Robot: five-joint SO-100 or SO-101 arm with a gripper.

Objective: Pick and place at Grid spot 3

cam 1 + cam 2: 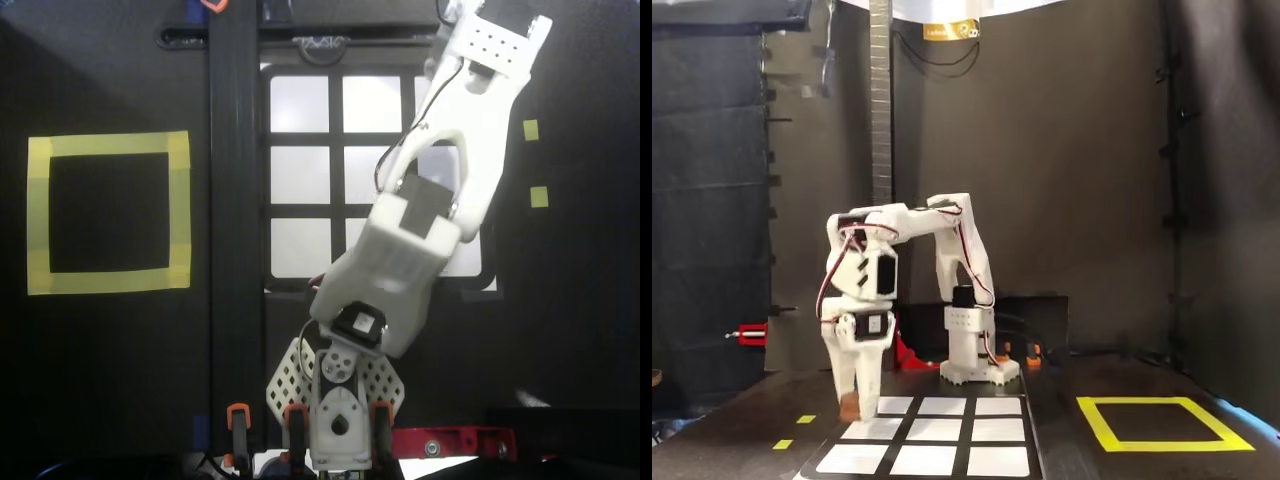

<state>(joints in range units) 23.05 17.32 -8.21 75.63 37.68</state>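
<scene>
In the fixed view my gripper (853, 408) hangs low at the left, fingers pointing down and shut on a small brown block (849, 405). The block is just above the table by the left edge of the black-framed grid (910, 430); I cannot tell whether it touches. Grid spot 3 (852, 457), the corner cell nearest this camera on the left, glows white and is bare. In the overhead view the white arm (470, 90) reaches to the top right and covers most of that corner cell, and the fingertips and block are hidden beneath the wrist.
A yellow-tape square (180, 210) (1170, 446) lies on the black table, on the opposite side of the grid from the gripper. Two small yellow markers (530, 130) sit right of the grid. A black vertical post (235, 200) stands left of the grid overhead. The arm's base (335, 420) is clamped at the bottom.
</scene>
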